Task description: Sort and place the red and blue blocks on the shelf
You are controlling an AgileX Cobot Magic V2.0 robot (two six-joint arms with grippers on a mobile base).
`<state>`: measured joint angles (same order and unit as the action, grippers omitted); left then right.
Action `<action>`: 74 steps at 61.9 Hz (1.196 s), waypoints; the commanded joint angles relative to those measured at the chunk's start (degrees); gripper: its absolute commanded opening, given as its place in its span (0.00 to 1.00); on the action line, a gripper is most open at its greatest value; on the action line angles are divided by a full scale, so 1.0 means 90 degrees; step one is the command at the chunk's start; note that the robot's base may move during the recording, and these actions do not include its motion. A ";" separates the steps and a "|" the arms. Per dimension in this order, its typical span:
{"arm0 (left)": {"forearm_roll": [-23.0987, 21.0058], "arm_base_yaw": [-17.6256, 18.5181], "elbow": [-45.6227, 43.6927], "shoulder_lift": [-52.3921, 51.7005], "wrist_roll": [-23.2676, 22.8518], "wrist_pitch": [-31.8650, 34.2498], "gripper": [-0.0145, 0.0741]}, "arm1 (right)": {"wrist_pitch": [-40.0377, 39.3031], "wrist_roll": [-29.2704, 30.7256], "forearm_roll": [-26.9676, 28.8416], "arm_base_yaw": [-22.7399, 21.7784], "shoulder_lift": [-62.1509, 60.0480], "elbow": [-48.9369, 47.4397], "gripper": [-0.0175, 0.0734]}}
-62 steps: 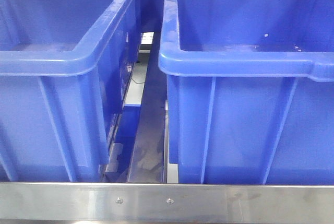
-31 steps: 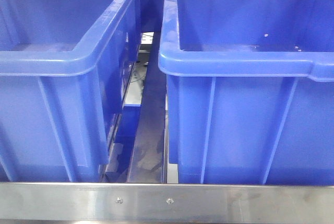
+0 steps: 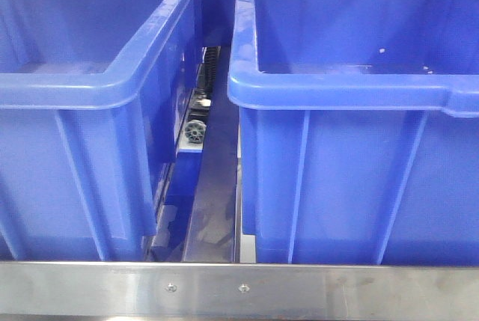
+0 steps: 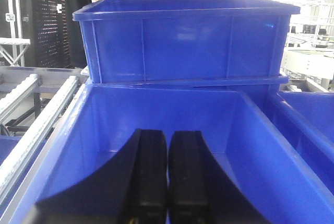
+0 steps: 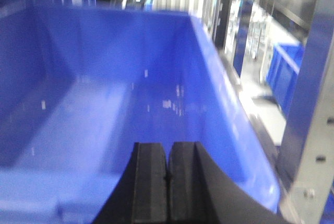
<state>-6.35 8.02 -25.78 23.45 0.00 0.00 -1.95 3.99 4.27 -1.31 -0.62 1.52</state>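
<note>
Fingers of the left gripper (image 4: 167,177) press together, holding nothing, over a blue bin (image 4: 94,130) on the shelf (image 3: 239,289); another bin (image 4: 182,41) sits beyond. Right gripper (image 5: 167,182) likewise closed and empty above its bin (image 5: 209,78); no blocks visible

Front view: two bins stood side by side behind the shelf front rail (image 3: 239,289), the left bin (image 3: 90,96) and the right bin (image 3: 352,93) parted by a narrow gap. In that gap, a track (image 3: 213,209) ran rearward, with a small toothed wheel (image 3: 195,131) beside the left bin's wall. Left wrist view: the left gripper (image 4: 167,177) hung over an open bin (image 4: 104,130); a second bin (image 4: 185,38) stood behind it and higher, roller tracks (image 4: 36,125) to the left. Right wrist view: the right gripper (image 5: 168,187) hung over another bin (image 5: 94,104), a metal upright (image 5: 313,145) to its right.
</note>
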 commanded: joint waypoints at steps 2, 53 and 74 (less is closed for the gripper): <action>0.0003 -0.0004 -0.0199 0.0037 0.0000 0.0517 0.31 | -0.0656 -0.0007 0.0033 -0.0043 -0.0131 -0.0118 0.26; -0.0010 -0.0062 0.0232 -0.0226 0.0052 0.0708 0.31 | -0.0634 -0.0001 0.0033 -0.0043 -0.0131 -0.0118 0.26; -0.0314 -0.0694 0.1953 -0.2177 0.1065 0.0425 0.31 | -0.0634 -0.0001 0.0033 -0.0043 -0.0131 -0.0118 0.26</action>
<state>-8.16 2.15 -9.15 6.40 9.10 0.63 -2.44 3.76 4.70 -1.31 -0.62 1.52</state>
